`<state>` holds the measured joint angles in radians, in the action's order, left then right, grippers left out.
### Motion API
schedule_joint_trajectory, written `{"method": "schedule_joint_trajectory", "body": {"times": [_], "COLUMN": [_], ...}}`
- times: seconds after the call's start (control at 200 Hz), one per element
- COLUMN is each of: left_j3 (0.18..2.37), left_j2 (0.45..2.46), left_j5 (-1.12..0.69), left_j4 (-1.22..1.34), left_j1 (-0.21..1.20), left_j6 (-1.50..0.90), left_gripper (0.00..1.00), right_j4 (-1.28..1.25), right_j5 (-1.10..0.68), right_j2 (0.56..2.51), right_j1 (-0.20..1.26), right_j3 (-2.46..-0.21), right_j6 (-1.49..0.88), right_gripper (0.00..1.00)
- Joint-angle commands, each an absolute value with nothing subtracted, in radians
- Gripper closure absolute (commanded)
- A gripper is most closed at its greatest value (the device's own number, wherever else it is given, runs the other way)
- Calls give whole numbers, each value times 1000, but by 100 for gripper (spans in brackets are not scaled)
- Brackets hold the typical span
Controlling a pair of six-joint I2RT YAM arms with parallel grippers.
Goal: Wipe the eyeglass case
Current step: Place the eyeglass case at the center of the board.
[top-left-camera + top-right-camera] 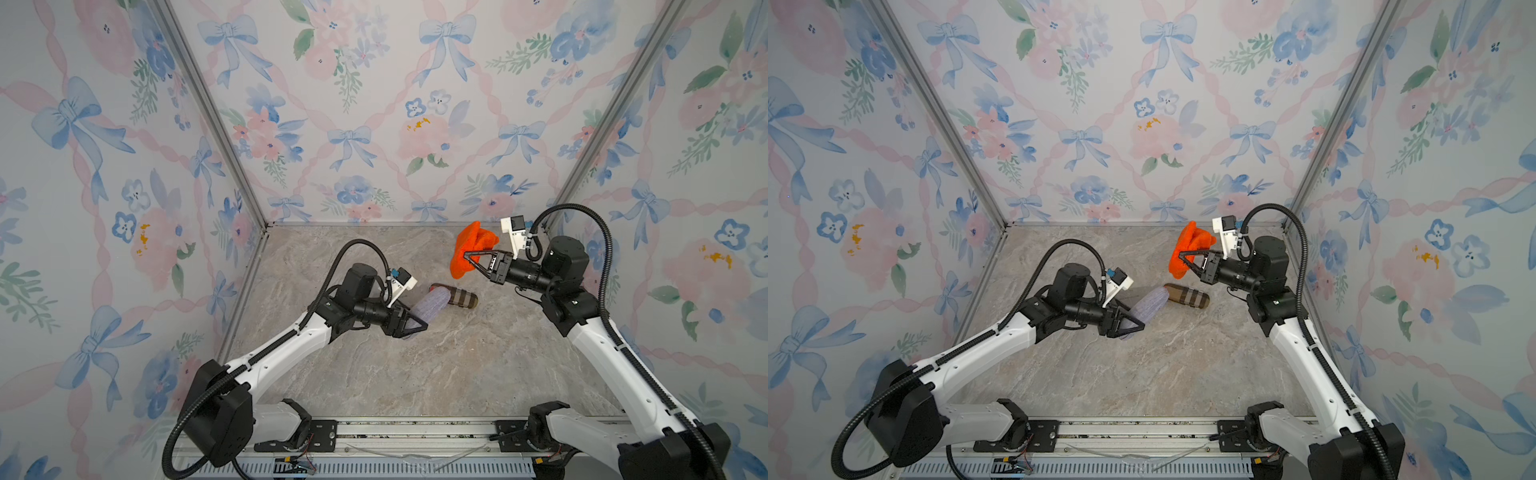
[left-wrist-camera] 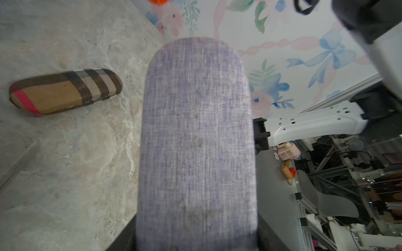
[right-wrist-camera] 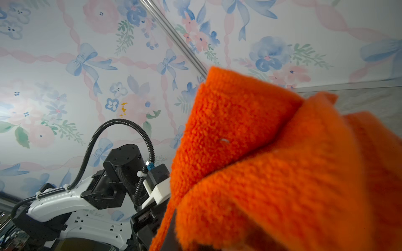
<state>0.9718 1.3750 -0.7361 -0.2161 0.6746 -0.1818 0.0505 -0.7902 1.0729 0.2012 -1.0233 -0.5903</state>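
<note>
My left claw (image 1: 420,326) grips one end of the eyeglass case (image 1: 432,306), a closed, round-ended oblong covered in lavender woven fabric. The case juts straight out, and its free end is close to a plaid case (image 1: 457,296) lying flat on the counter (image 1: 415,374). The orange cloth (image 1: 471,249), fluffy and bunched in folds, hangs pinched in my right claw (image 1: 466,254), held up well apart from the lavender case.

Shows heathered lilac-grey weave on the eyeglass case (image 2: 195,141); tan plaid with brown, white and pink-red stripes on the second case (image 2: 65,91); bright orange on the cloth (image 3: 282,163); grey-beige marbling on the tabletop (image 1: 415,365); blue bows, pink flowers on the walls (image 1: 353,124).
</note>
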Motion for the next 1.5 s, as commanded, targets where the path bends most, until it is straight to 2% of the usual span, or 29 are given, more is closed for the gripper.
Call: {"method": "schedule_joint_trajectory", "body": {"times": [0.0,0.2,0.44,0.61,0.92,1.175,1.265,1.27,1.29,1.34,1.495], "left_j3": [1035,1110,1074,1018,972,985,994,994,995,996,1014], "left_j2": [1473,1658,1736,1751,1786,1801,1791,1790,1786,1779,1765], "left_j5": [-491,-261,-138,-97,-134,-102,-96,-96,-102,-108,-103], "left_j4": [-346,-347,-336,-309,-282,-297,-301,-301,-301,-301,-303], "left_j1": [751,886,954,957,956,959,963,963,964,969,980], "left_j6": [99,298,448,493,512,461,445,445,445,443,437], "left_gripper": [80,79,77,77,73,54,45,43,18,3,2], "right_j4": [258,318,297,285,304,296,303,304,307,313,321], "right_j5": [-721,-697,-700,-693,-695,-704,-704,-704,-703,-702,-695], "right_j2": [1030,1000,1007,1002,1019,1023,1023,1022,1022,1022,1020], "right_j1": [189,182,169,160,139,127,127,127,127,126,124], "right_j3": [-1059,-1021,-965,-941,-943,-930,-931,-931,-932,-935,-943], "right_j6": [-487,-438,-437,-436,-401,-400,-392,-392,-390,-387,-389], "right_gripper": [100,100,100,100,100,100,100,100,100,100,100]}}
